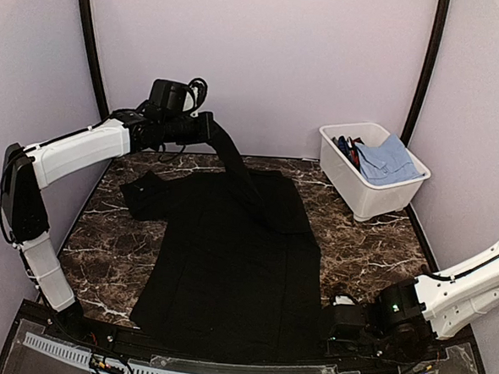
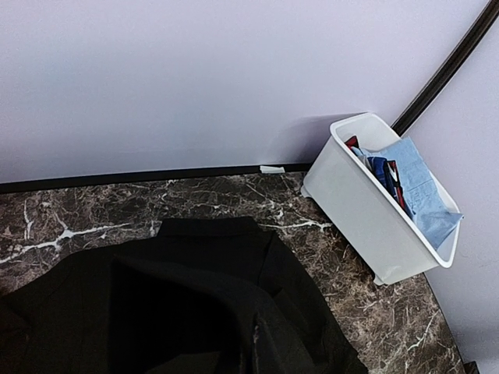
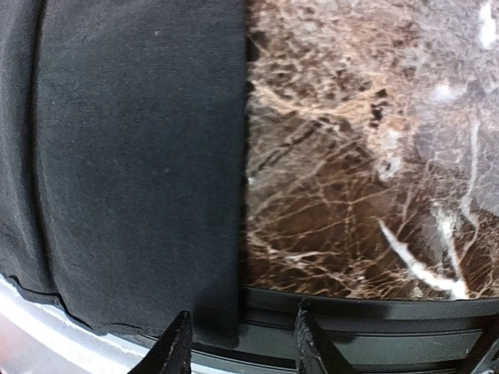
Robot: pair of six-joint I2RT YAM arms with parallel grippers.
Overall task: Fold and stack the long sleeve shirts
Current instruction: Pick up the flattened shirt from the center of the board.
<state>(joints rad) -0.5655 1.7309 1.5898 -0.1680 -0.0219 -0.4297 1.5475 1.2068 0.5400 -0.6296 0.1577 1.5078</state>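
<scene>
Pale lilac walls (image 1: 257, 60), black corner poles (image 1: 89, 41), dark marble table (image 1: 364, 253), soft even light

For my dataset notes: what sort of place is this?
Probably a robot test booth in a lab, not a home: plain pale walls close in a marble-patterned table, two robot arms are mounted at its near edge, and a white bin holds clothes beside a black shirt.

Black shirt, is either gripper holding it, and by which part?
The left gripper holds the black shirt by one sleeve, raised above the table. The right gripper has its jaws apart around the shirt's near hem corner, not clamped.
</scene>
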